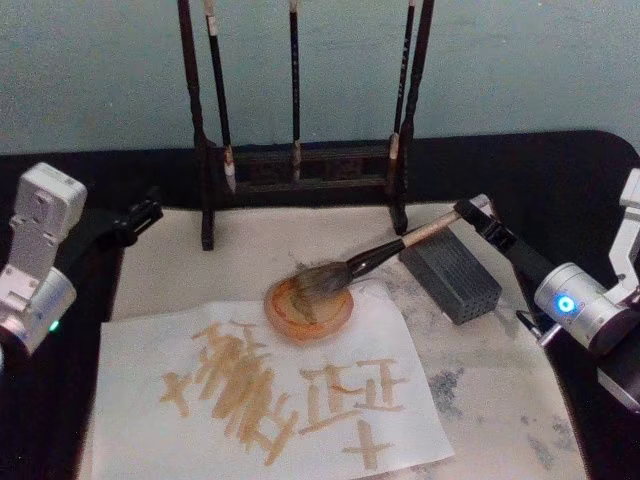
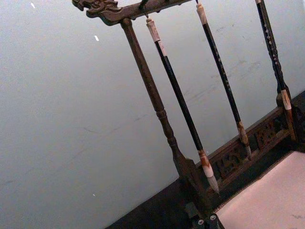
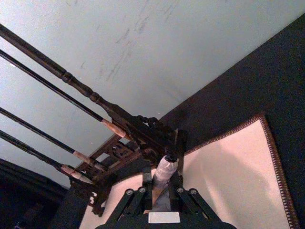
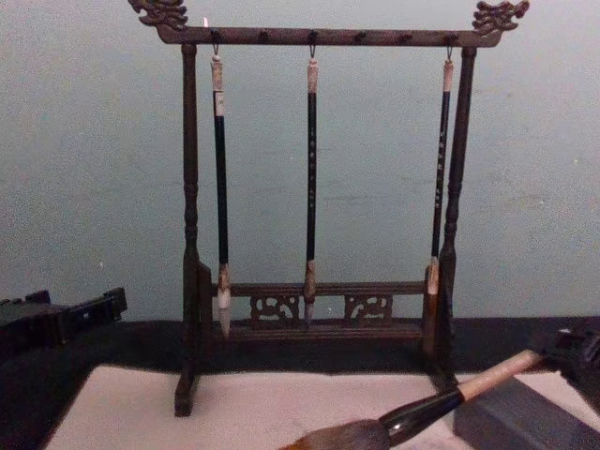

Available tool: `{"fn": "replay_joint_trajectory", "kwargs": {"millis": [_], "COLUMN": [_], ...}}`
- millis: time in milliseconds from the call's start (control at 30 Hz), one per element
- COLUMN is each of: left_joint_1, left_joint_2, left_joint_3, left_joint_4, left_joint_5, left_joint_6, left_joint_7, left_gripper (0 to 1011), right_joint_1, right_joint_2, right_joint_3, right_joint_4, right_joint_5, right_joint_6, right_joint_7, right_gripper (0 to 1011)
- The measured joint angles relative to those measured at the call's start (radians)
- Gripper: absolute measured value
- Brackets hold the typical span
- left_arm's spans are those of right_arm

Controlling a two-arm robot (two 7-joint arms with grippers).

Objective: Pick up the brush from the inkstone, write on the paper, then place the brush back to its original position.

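The right gripper (image 1: 470, 211) is clamped on the pale handle end of the brush (image 1: 385, 251), just above the far left corner of the inkstone (image 1: 452, 275). The brush slants down to the left, its bristles resting in a round orange dish (image 1: 308, 308) on the far edge of the paper (image 1: 270, 395), which carries tan strokes. The brush rack (image 1: 300, 165) stands just beyond, its base close to the brush's far side, with three slim brushes hanging. The left gripper (image 1: 140, 218) sits at the left, off the mat's (image 1: 500, 390) edge over the dark tabletop (image 1: 560, 170); it is wide open.
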Motion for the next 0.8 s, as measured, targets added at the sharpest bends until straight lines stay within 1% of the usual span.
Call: {"fn": "replay_joint_trajectory", "kwargs": {"millis": [700,800], "left_joint_1": [0.0,0.0], "left_joint_2": [0.0,0.0], "left_joint_3": [0.0,0.0], "left_joint_4": [0.0,0.0], "left_joint_5": [0.0,0.0], "left_joint_6": [0.0,0.0], "left_joint_7": [0.0,0.0], "left_gripper": [1002,1002], "right_joint_1": [-0.001,-0.002], "right_joint_2": [0.001,0.001], "right_joint_3": [0.0,0.0], "right_joint_4": [0.0,0.001], "right_joint_5": [-0.002,-0.003], "right_joint_6": [0.0,0.0], "right_joint_7": [-0.002,-0.003], "right_gripper": [182,207]}}
